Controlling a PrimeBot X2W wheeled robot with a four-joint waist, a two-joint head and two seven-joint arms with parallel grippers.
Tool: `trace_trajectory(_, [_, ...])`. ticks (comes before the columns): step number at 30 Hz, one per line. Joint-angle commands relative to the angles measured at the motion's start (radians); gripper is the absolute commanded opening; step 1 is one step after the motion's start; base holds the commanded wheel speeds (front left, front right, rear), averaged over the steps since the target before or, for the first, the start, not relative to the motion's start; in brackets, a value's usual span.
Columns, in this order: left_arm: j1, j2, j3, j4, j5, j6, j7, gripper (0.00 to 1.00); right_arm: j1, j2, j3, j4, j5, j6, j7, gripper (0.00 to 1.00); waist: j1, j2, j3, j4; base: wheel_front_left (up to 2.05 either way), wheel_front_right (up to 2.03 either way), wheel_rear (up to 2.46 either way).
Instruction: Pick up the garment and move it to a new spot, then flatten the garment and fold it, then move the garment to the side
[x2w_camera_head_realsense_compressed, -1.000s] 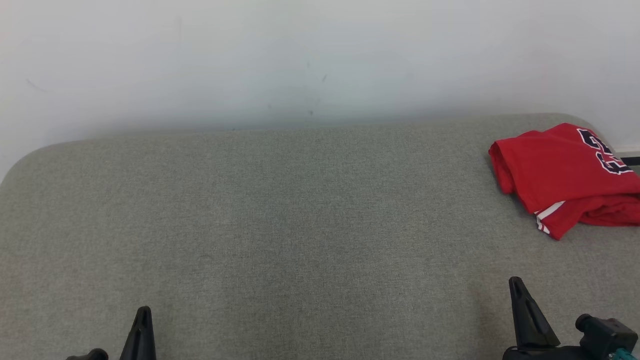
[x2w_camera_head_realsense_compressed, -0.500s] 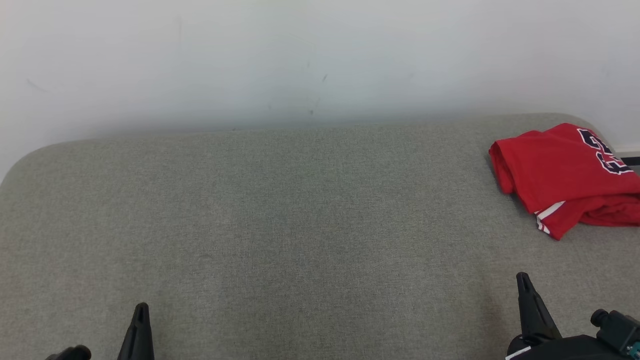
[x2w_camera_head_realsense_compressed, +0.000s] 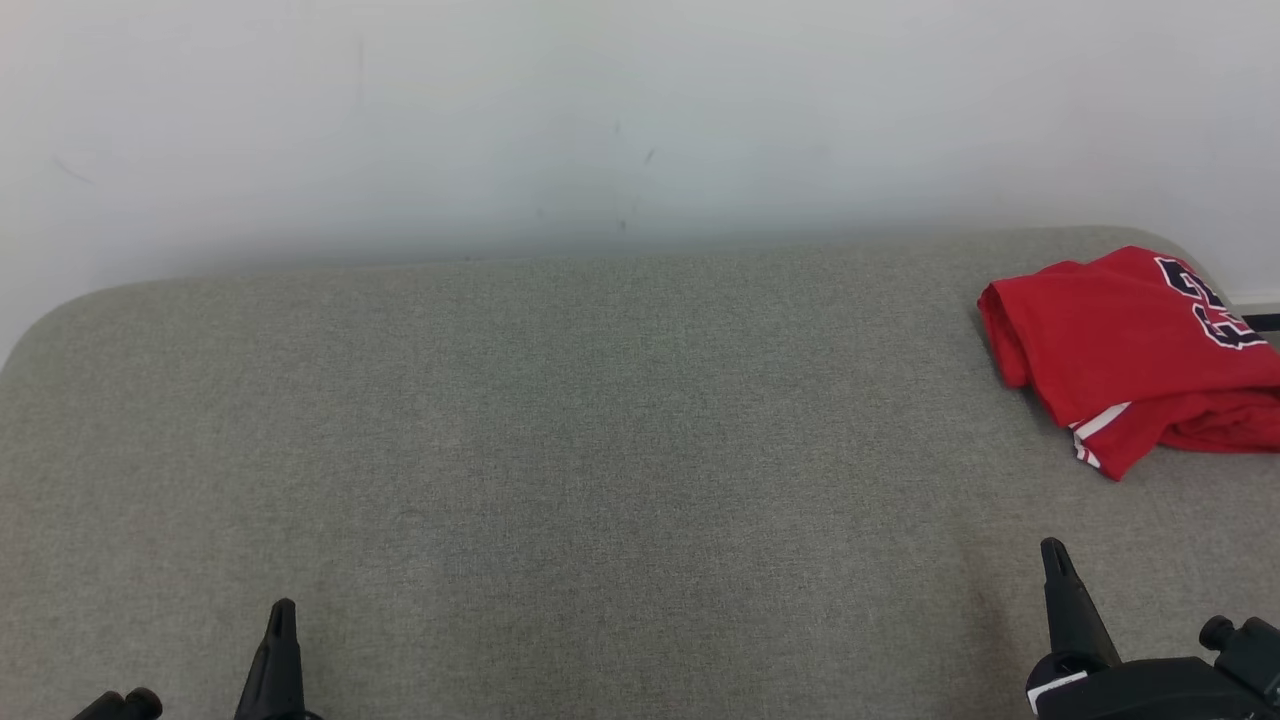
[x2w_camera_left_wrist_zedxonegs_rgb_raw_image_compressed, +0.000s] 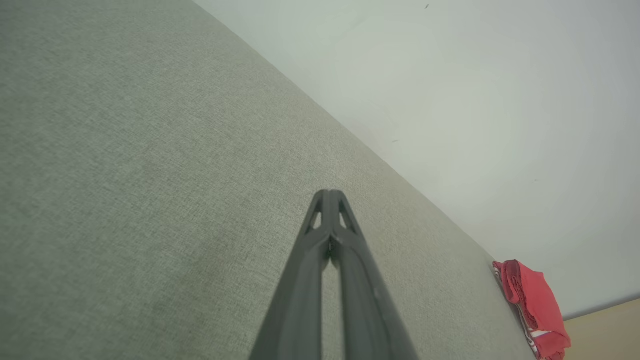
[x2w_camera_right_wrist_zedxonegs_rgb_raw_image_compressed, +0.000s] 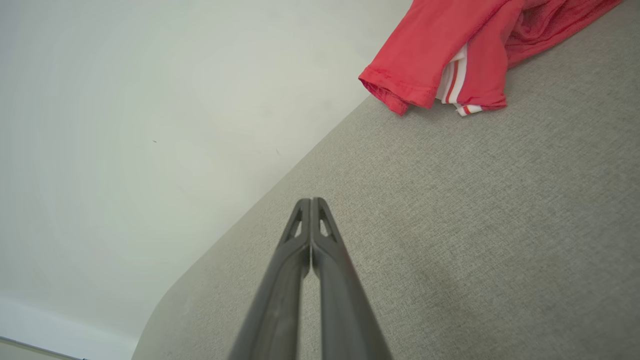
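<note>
- Grey-green right across the middle: looking down on one cloth-covered table, backing onto one pale wall.
- Spotting one red garment, and only one. Sitting at the table's far right corner, close to the wall and running off the right edge of the head view. Lying bunched into a compact, layered bundle with dark lettering facing up.
- Reading its long axis as slanting from far left toward near right, with one white-striped sleeve hem poking out on the near side.
- Counting two grippers, both hanging low at the near edge with tips pointing away across the table.
- Seeing the left gripper pinched closed on nothing, both fingers pressed together in its wrist view.
- Seeing the right gripper closed the same way, also carrying nothing.
- Placing the garment ahead of the right gripper and a touch to its right, well apart from the tips. Placing it clear across the table from the left gripper, so judging the right arm much the nearer.
- Weighing the stage: fitting a bundle waiting to be carried toward the open middle, and fitting just as well a folded piece already set off to the side. Not calling it from this moment alone.
</note>
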Motion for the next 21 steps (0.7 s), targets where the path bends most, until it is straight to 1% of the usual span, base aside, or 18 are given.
trace_trajectory(1, [-0.030,0.002,0.005,-0.009,-0.035,-0.008,0.007,0.00,-0.023,0.000,-0.008,-0.009,0.027,-0.001,0.006,0.00,0.0000,0.0000,0.000,0.000,0.00,0.00,0.00])
trace_trajectory(21, [-0.058,-0.002,0.018,0.007,-0.285,-0.024,0.071,0.00,-0.047,0.021,-0.040,0.002,0.243,-0.001,0.063,0.00,0.0000,0.0000,0.000,0.001,0.00,0.00,0.00])
